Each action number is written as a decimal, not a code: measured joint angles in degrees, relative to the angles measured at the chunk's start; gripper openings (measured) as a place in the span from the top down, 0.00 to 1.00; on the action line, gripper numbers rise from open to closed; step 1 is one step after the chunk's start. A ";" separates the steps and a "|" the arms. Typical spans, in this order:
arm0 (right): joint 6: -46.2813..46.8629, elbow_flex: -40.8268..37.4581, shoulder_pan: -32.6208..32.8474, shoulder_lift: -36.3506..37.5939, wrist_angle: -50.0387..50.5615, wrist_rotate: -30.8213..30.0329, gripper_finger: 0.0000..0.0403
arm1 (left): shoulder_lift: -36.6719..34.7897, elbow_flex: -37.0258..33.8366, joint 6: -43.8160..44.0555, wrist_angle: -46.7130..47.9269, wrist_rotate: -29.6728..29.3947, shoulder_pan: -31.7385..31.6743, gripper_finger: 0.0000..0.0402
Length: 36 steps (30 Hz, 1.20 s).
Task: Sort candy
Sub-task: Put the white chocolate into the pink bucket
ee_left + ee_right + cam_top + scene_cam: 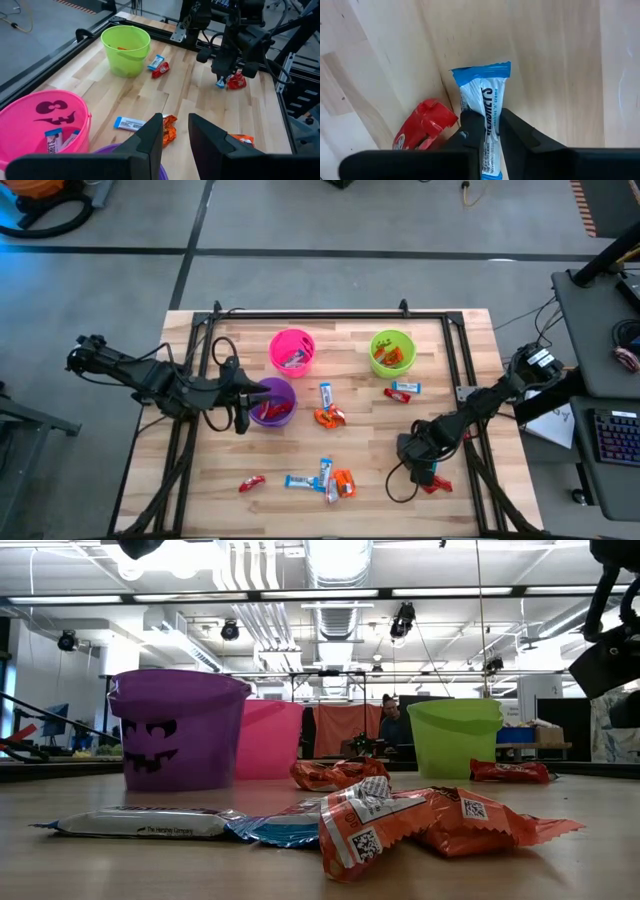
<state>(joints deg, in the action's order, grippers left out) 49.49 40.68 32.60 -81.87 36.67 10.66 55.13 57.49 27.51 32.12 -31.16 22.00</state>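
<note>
Lower right of high view: right gripper (428,473) near table edge (500,480), pinching blue-and-white bar (485,107); left gripper (175,137) slightly parted over purple cup (272,402).

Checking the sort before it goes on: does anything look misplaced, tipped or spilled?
Nothing stands out. The pink cup, green cup and purple cup stand upright. Loose candy lies unsorted on the table. The right gripper pinches a blue-and-white bar.

grey floor (330,220), ceiling strip lights (450,592), ducts (335,570)
</note>
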 joint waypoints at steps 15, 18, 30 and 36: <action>-6.47 9.73 -14.74 13.45 -2.32 -20.26 0.91 | 0.00 0.00 0.00 0.00 -2.89 0.01 0.81; -13.68 12.46 -19.52 14.15 -10.14 -24.06 0.91 | 0.00 0.00 0.00 -0.25 -2.91 0.01 0.81; -39.54 16.96 -36.25 5.53 -53.06 -23.76 0.91 | -0.05 0.00 1.35 -4.02 -2.98 0.00 0.81; -45.05 21.26 -41.51 -3.97 -63.80 -23.73 0.91 | -0.11 0.00 5.23 -4.09 -2.89 0.01 0.81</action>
<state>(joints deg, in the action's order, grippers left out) 4.44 61.94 -8.91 -85.84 -27.12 -13.07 55.02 57.49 32.73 28.03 -34.04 22.01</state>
